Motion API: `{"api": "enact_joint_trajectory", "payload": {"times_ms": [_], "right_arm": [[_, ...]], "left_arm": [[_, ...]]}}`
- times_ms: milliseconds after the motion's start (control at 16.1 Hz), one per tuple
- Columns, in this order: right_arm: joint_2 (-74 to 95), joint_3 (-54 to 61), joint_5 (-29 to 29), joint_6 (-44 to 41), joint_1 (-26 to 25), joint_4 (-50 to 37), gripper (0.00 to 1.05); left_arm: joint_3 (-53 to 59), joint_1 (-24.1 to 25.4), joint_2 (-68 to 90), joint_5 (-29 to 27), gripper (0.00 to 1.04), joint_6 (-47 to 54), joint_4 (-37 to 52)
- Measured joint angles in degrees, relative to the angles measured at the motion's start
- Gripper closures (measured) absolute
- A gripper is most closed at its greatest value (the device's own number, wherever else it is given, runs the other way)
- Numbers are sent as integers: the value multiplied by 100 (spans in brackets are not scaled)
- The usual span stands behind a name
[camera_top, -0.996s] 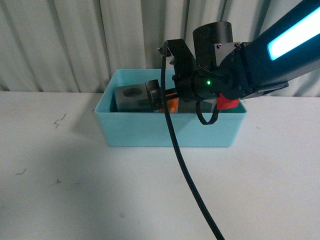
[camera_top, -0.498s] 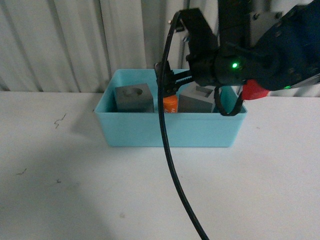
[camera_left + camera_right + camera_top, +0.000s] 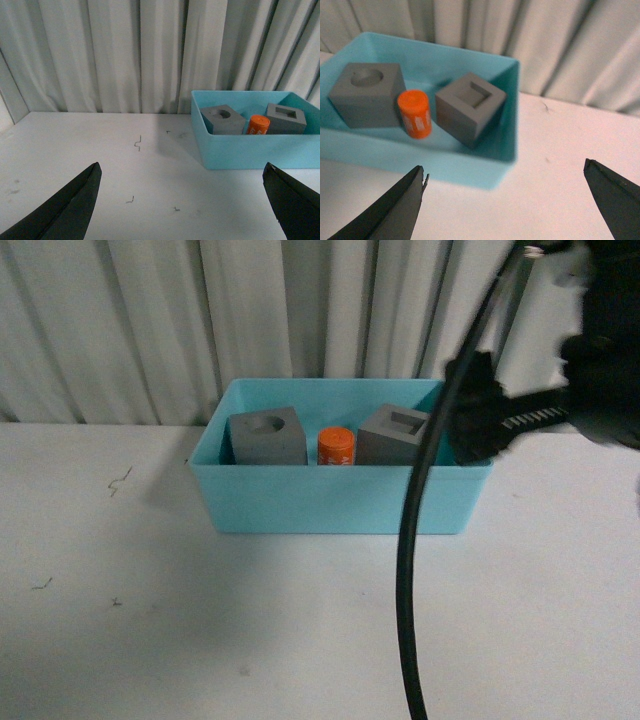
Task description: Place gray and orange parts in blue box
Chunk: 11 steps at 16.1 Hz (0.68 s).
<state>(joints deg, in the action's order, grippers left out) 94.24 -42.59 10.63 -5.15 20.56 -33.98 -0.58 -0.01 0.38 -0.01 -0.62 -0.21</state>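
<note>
Right gripper (image 3: 505,200) jaws wide apart, empty, above near-right of blue box (image 3: 330,502). Left gripper (image 3: 182,205) apart too, well left. Inside box: round-recess gray cube (image 3: 266,437) left, orange cylinder (image 3: 336,447) middle, square-recess gray cube (image 3: 393,435) right. Cubes likely stiff, matte, grippy; pinch flat sides. Cylinder likely light, may roll.

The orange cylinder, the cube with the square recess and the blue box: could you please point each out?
orange cylinder (image 3: 414,113), right wrist view, its side.
cube with the square recess (image 3: 470,109), right wrist view, near its top edge.
blue box (image 3: 340,500), front view, its front wall.
</note>
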Motion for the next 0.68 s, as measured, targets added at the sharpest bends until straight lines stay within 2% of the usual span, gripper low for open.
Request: {"api": "enact_joint_trajectory", "payload": {"times_ms": [62, 124, 249, 311, 436, 560, 685], "right_arm": [[-595, 693, 297, 271, 63, 11, 7], [-774, 957, 350, 431, 83, 11, 7], [-675, 960, 376, 560, 76, -7, 7], [-358, 1257, 732, 553, 72, -1552, 15], [-448, 2243, 710, 533, -240, -2988, 37], [-1283, 2717, 450, 533, -645, -3252, 61], [-1867, 3180, 120, 533, -866, -2977, 85]], "left_arm": [[0, 0, 0, 0, 7, 0, 0], [0, 0, 0, 2, 7, 0, 2], [0, 0, 0, 0, 7, 0, 0], [0, 0, 0, -2, 7, 0, -2], [0, 0, 0, -11, 7, 0, 0], [0, 0, 0, 2, 7, 0, 2], [0, 0, 0, 0, 7, 0, 2]]}}
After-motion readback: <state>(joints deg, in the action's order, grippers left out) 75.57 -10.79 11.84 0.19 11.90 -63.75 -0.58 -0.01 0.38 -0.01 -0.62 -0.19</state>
